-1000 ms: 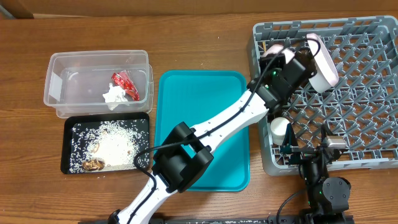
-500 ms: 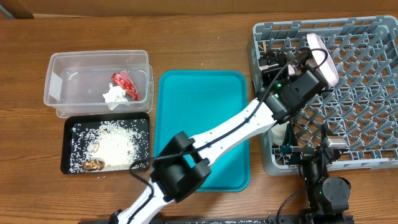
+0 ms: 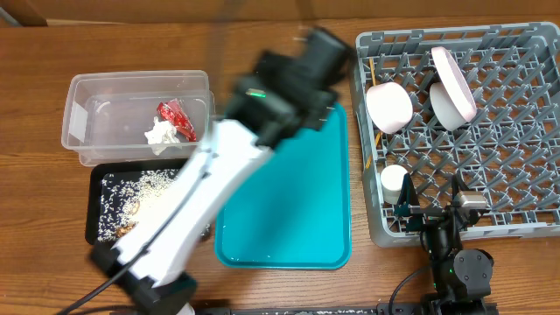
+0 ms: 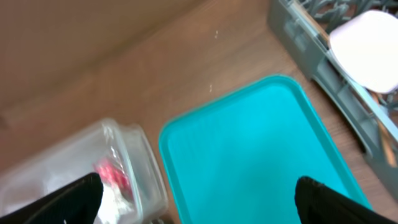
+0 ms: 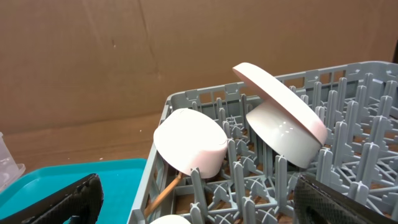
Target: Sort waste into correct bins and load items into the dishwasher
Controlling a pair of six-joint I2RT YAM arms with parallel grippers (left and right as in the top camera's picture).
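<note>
Two bowls, one plate, one cup

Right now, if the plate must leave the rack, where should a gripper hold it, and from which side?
Best pinch the plate by its upper rim, from above. It leans in the rack, so that edge stands free, while its lower edge sits down inside and a bowl lies close beside it.

Overhead looks straight down on the table; both oblique wrist views share the dish rack and turquoise tray.
</note>
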